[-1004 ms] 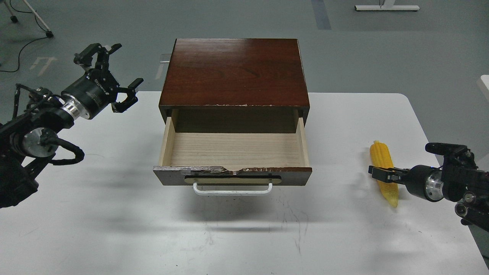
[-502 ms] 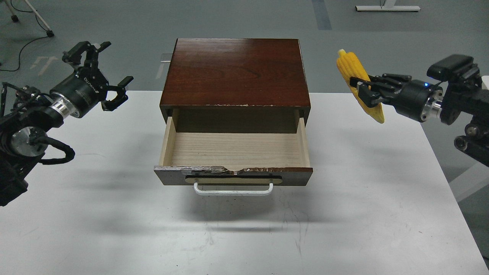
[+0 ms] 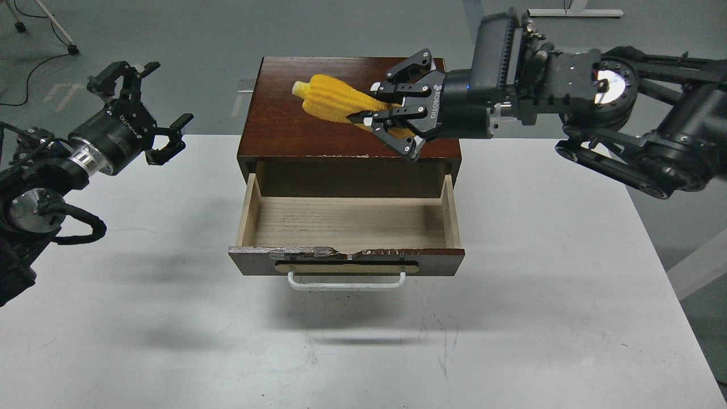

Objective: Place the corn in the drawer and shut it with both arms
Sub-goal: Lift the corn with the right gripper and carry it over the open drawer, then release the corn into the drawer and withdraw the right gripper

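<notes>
The drawer [image 3: 346,260] stands pulled open at the front of the dark brown cabinet [image 3: 318,130], its pale wood inside bare, its white bar handle [image 3: 346,282] facing me. My right gripper [image 3: 392,116] is shut on the yellow corn [image 3: 335,101] and holds it in the air over the cabinet top, lying roughly level with its blunt end to the left. My left gripper [image 3: 147,105] is open and empty, raised above the table's far left edge, well left of the cabinet.
The white table [image 3: 539,295] carries the cabinet at its middle back. My right arm [image 3: 625,119] reaches in across the table's right rear. Grey floor lies beyond the table, with a cable [image 3: 34,68] and stand legs at far left.
My right gripper lifted the corn from the table's right side, carried it up and left, and now holds it over the cabinet top. My left gripper drifted slightly left, still open.
</notes>
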`<state>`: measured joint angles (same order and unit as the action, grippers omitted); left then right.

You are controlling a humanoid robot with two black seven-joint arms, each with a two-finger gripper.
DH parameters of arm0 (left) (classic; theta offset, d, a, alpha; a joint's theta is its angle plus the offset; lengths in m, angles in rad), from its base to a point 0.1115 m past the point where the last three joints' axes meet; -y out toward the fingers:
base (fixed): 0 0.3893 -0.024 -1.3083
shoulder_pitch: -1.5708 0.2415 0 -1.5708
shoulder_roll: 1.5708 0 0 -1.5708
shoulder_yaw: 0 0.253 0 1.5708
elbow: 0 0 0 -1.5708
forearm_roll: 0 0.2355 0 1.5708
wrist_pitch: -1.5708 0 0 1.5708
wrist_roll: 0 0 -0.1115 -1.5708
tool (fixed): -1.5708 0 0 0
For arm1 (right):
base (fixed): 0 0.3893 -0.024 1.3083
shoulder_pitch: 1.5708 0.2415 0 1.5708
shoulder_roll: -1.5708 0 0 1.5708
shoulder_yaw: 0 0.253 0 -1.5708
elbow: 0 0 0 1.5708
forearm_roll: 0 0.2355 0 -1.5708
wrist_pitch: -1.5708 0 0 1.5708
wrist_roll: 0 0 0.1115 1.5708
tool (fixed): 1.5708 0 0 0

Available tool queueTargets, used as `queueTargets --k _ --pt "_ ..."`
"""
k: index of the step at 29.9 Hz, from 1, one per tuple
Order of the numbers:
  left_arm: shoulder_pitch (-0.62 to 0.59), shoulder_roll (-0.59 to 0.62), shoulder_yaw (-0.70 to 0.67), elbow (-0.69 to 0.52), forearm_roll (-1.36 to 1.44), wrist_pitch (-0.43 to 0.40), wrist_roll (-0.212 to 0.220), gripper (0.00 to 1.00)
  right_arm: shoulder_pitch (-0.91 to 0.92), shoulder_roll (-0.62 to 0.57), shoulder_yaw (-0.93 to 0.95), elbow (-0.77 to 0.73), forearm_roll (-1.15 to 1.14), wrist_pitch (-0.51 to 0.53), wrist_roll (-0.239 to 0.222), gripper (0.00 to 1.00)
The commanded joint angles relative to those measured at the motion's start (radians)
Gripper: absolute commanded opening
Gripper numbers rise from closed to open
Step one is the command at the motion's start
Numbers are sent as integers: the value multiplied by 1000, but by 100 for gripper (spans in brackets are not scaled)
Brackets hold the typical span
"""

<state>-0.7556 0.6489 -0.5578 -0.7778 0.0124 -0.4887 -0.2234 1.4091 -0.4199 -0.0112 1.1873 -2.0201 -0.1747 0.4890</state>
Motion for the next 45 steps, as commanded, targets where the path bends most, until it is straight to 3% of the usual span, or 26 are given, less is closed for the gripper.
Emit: queueTargets --k 1,3,5,20,24,27,29,33,36,37,40,42,45 --pt "2 18 -1 0 0 0 -1 98 -13 44 -45 -3 1 0 0 62" --pt "5 29 -1 0 0 0 -1 98 -27 46 -55 -3 4 0 0 82" --pt "9 32 -1 2 0 0 -2 98 -32 47 -55 -5 8 0 0 95" --pt "15 32 -2 8 -2 0 -2 98 -39 49 -6 0 119 -9 0 99" --pt "15 32 -8 8 -2 0 -2 98 -39 39 103 -18 306 4 0 99" --pt "15 34 -7 9 -2 0 -2 98 -30 35 152 -87 551 30 -69 99" --pt "15 37 -5 9 -2 0 -4 98 -26 24 197 -225 889 99 -137 99" --pt "13 35 3 11 3 0 -37 98 -39 -36 191 -402 1295 242 -179 99" --pt "12 23 3 14 70 33 -119 98 -107 -103 192 -511 1608 440 -277 100" --pt "9 20 3 14 133 60 -155 98 -163 -135 204 -518 1723 524 -332 100" --pt "4 18 3 14 272 138 -226 98 -248 -207 212 -512 1901 631 -398 100" --pt "1 18 3 14 366 204 -257 98 -304 -223 221 -506 1998 663 -400 100" --pt "-4 18 3 11 489 260 -258 98 -384 -226 287 -502 2179 663 -402 100"
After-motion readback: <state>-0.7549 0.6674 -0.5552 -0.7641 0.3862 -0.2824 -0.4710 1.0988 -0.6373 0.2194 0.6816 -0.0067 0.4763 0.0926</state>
